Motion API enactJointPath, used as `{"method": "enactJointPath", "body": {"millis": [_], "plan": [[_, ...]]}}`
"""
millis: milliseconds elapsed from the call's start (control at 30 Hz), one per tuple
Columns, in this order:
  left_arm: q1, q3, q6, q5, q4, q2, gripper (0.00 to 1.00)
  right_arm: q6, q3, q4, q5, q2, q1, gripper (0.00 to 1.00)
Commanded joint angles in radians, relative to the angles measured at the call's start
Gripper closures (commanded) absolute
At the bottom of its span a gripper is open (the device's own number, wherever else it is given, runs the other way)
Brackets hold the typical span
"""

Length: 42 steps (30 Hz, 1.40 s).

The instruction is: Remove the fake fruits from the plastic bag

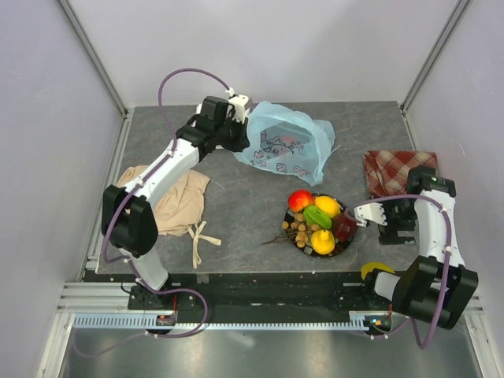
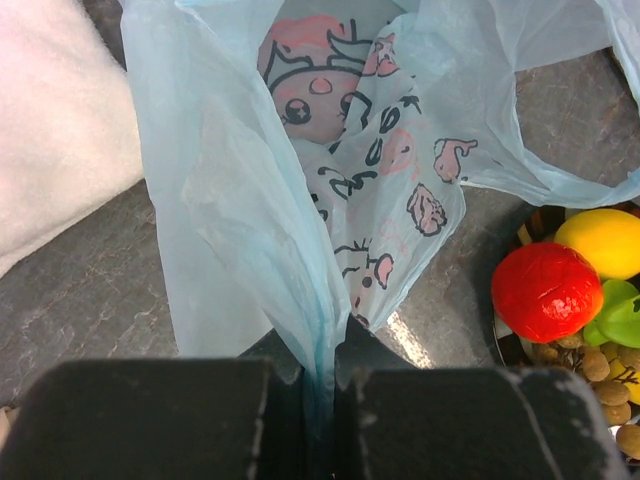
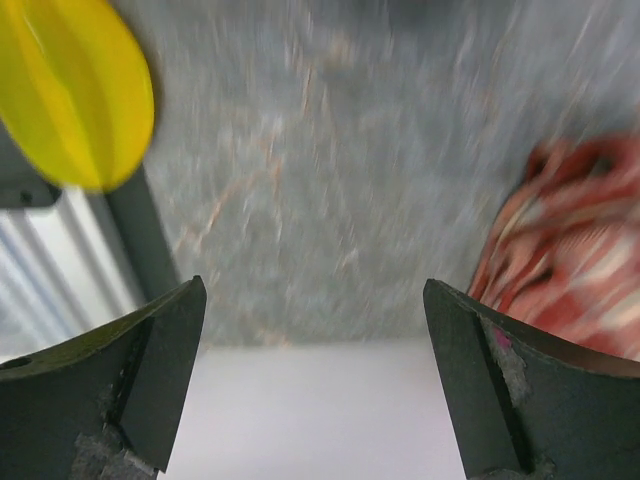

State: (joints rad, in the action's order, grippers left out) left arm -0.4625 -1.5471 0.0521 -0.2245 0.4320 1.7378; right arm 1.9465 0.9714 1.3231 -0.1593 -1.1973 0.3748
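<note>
The light-blue plastic bag [image 1: 287,146] with its pink-and-dark print lies at the back middle of the table. My left gripper [image 1: 236,126] is shut on its edge, and the thin film is pinched between the jaws [image 2: 335,350]. The bag [image 2: 330,180] hangs open, and I see no fruit inside it. The fake fruits lie on a dark plate [image 1: 288,223]: a red apple [image 1: 299,200], a lemon [image 1: 327,206], a green piece [image 1: 316,216], a dark-red piece [image 1: 344,227] and a berry cluster [image 1: 298,231]. My right gripper [image 1: 396,233] stands open and empty to the right of the plate [image 3: 312,290].
One yellow fruit [image 1: 376,270] lies by the right arm's base [image 3: 75,90]. A red checked cloth [image 1: 398,172] is at the right and a beige cloth [image 1: 177,201] at the left under the left arm. White walls close in the table.
</note>
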Motion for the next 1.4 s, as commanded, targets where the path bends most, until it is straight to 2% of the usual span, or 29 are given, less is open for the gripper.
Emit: {"method": "enactJointPath", "body": {"millis": [0, 33, 167, 333, 433, 567, 667, 800, 867, 1033, 1133, 1233, 1333, 1367], "plan": [[0.038, -0.025, 0.053, -0.052, 0.007, -0.014, 0.98, 0.039, -0.04, 0.14, -0.229, 0.022, -0.071, 0.02], [0.045, -0.015, 0.067, -0.056, -0.013, -0.024, 0.98, -0.03, -0.057, 0.14, -0.232, 0.037, -0.08, 0.02], [0.074, 0.031, 0.104, -0.059, -0.021, -0.069, 0.98, -0.08, -0.166, 0.142, -0.21, 0.116, -0.097, 0.02], [0.074, 0.05, 0.114, -0.114, -0.016, -0.093, 0.98, -0.173, -0.175, 0.142, -0.25, 0.059, -0.194, 0.02], [0.074, 0.045, 0.114, -0.108, -0.003, -0.096, 0.98, -0.236, -0.18, 0.145, -0.192, 0.027, -0.224, 0.03], [0.076, 0.045, 0.095, -0.085, 0.014, -0.096, 0.98, -0.189, -0.214, 0.146, -0.149, 0.018, -0.226, 0.03], [0.079, 0.044, 0.078, -0.076, 0.02, -0.087, 0.98, -0.23, -0.2, 0.145, -0.141, -0.047, -0.241, 0.02], [0.091, 0.033, 0.08, -0.072, 0.02, -0.064, 0.98, -0.178, -0.215, 0.145, 0.029, -0.103, -0.2, 0.07], [0.093, 0.036, 0.078, -0.055, 0.019, -0.054, 0.98, -0.135, -0.194, 0.145, -0.005, -0.155, -0.154, 0.07], [0.097, 0.045, 0.069, -0.047, 0.017, -0.04, 0.98, -0.141, -0.163, 0.146, -0.045, -0.272, -0.189, 0.08], [0.099, 0.051, 0.058, -0.032, 0.016, -0.037, 0.98, -0.152, -0.152, 0.146, -0.048, -0.31, -0.212, 0.11], [0.099, 0.051, 0.055, -0.024, 0.016, -0.029, 0.98, -0.182, -0.137, 0.146, -0.075, -0.346, -0.244, 0.19], [0.099, 0.047, 0.046, -0.019, 0.017, -0.024, 0.98, -0.202, -0.132, 0.146, -0.105, -0.343, -0.257, 0.28], [0.099, 0.047, 0.045, -0.016, 0.017, -0.024, 0.98, -0.216, -0.134, 0.145, -0.108, -0.34, -0.257, 0.36]]}}
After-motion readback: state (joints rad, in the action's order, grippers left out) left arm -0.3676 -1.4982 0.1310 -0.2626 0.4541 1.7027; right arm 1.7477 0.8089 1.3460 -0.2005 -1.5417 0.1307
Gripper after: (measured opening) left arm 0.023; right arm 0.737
